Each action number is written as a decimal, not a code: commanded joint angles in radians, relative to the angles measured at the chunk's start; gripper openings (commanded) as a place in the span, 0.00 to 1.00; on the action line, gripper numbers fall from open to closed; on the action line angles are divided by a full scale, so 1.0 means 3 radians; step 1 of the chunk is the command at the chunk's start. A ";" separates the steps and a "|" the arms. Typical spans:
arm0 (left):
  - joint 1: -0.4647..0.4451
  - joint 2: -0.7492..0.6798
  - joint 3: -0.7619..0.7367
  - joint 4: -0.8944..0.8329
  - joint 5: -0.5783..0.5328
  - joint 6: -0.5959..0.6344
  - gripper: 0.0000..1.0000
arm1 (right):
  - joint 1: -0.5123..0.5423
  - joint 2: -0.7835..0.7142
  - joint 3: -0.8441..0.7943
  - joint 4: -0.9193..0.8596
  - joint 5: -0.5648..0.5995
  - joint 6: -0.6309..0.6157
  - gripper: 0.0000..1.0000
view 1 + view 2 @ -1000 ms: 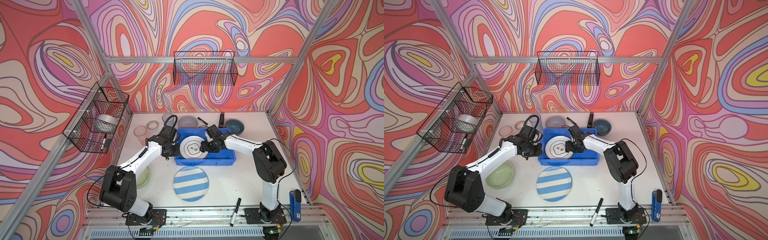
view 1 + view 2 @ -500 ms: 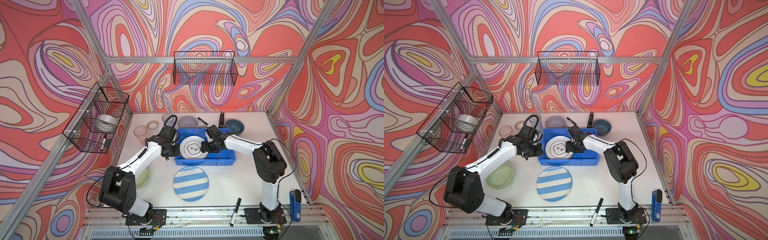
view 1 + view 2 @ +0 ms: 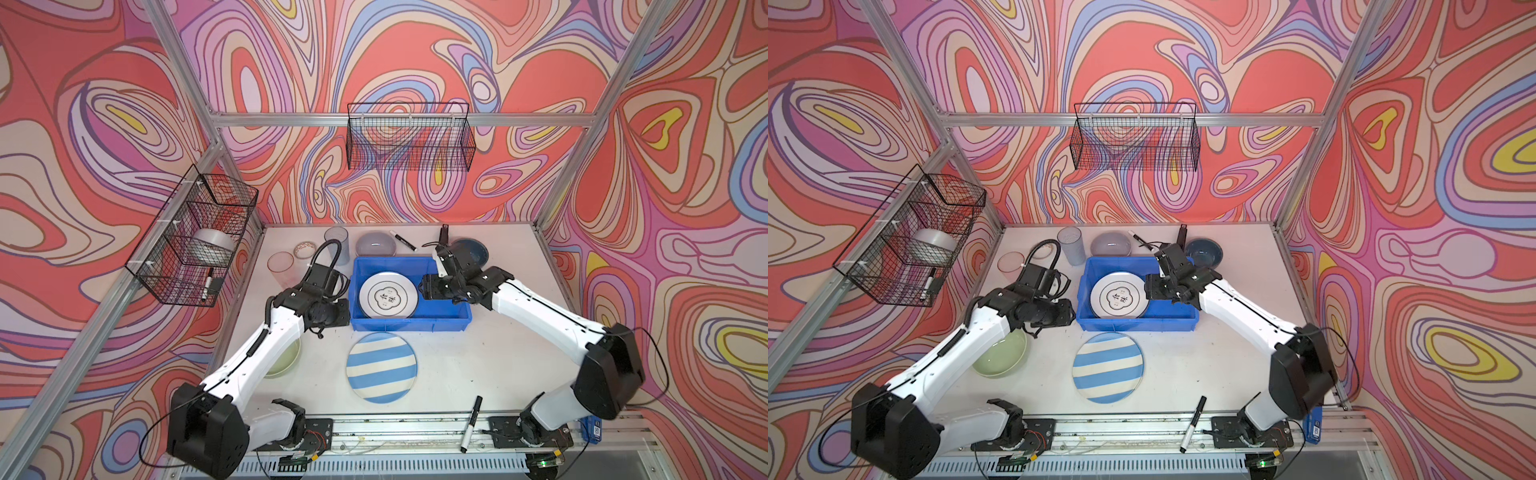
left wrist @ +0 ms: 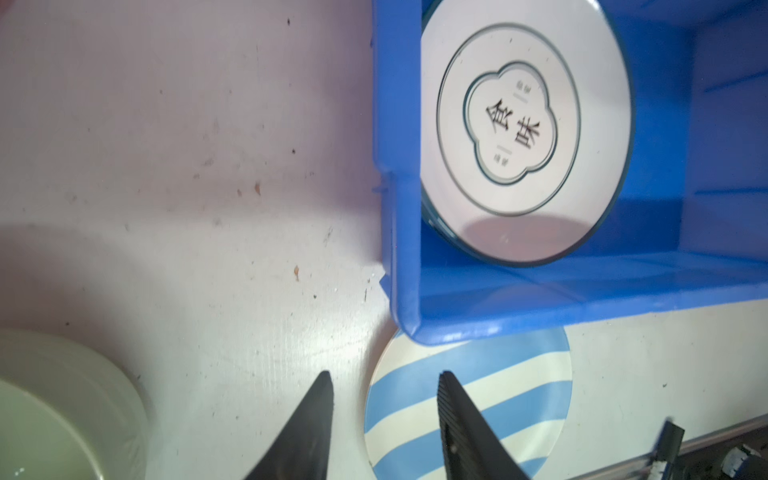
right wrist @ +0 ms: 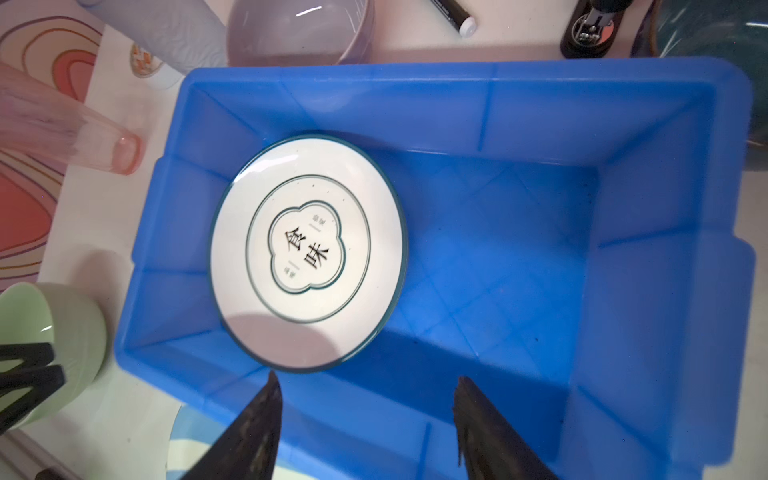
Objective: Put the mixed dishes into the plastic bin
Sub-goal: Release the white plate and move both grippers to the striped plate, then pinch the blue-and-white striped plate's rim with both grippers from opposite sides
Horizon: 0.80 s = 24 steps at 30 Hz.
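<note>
The lettered plate [image 3: 388,295] is seen inside the bin [image 3: 411,323], at its left end, apparently tipped with one edge against the wall. Nothing is held by either gripper; the left gripper [image 4: 384,376] is parted moderately above the table [image 3: 478,353], with the rim of the striped plate [image 3: 382,368] seen between its fingers; the right gripper [image 5: 368,376] is spread wide and empty over the bin's floor.

The striped plate, lying flat just in front of the bin, is judged to be next; it should be taken at its rim, one finger worked beneath the edge and the other set on top; it should be lifted well over the bin wall and lowered beside the lettered plate, not dropped onto it.

Both plates are smooth, glossy, shallow discs, likely to slip; the left fingers [image 4: 446,399] are dark, tapered and ridged on the inner face. The bin is bright, rigid moulded plastic with ribbed walls; the green bowl [image 3: 1000,357] is glossy and rounded.
</note>
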 commanded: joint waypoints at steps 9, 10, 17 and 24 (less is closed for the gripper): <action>-0.0182 -0.0500 -0.0608 -0.0027 0.0235 -0.0452 0.40 | 0.0737 -0.0853 -0.1137 0.0295 -0.0200 0.0328 0.56; -0.0210 -0.0490 -0.0663 0.0015 0.0230 -0.0500 0.40 | 0.0812 -0.0892 -0.1223 0.0375 -0.0209 0.0398 0.55; -0.0417 -0.0521 -0.1149 0.0405 0.0088 -0.0875 0.35 | 0.1116 -0.0864 -0.1730 0.0806 -0.0126 0.0756 0.44; -0.0473 -0.0538 -0.1388 0.0579 0.0088 -0.0937 0.32 | 0.1195 -0.0638 -0.1983 0.1163 -0.0074 0.0947 0.38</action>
